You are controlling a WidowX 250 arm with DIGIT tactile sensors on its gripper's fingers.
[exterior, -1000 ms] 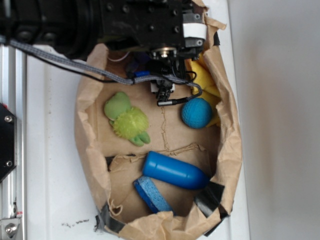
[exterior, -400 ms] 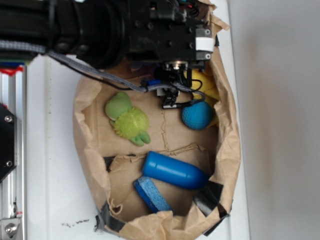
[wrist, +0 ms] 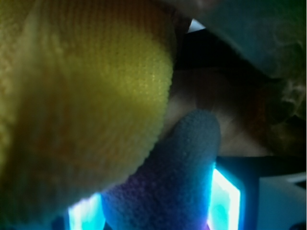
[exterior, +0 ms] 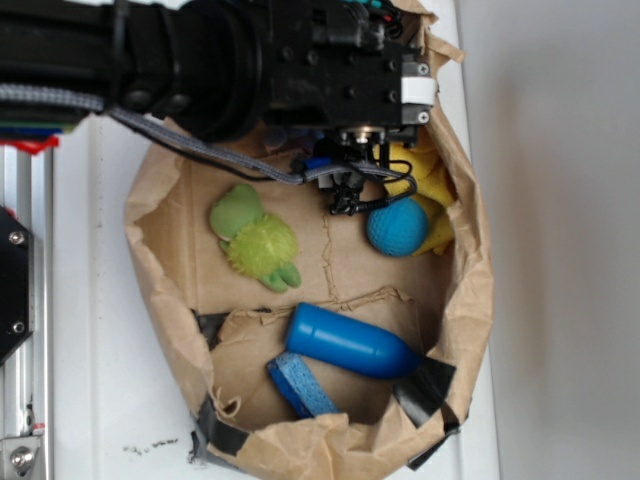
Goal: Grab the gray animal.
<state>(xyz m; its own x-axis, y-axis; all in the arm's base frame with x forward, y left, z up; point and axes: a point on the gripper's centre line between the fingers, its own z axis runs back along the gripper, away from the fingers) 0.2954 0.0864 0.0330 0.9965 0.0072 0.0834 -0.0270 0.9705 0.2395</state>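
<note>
Arm [exterior: 200, 60] low over bag [exterior: 470, 300]; pincer apparently hidden.

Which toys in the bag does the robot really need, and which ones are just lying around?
Needed for the job:
- the gray animal, seen close up in the wrist view, hidden under the arm in the exterior view
- the gripper

Just lying about:
- green spiky toy
- teal ball
- yellow plush
- blue cylinder
- blue flat piece
- paper bag

The gray animal [wrist: 168, 187] shows only in the wrist view: a dark gray, nubbly soft flap with a rounded tip pointing up, very close to the lens. It touches a yellow plush surface at its left. The rest is hidden.
</note>
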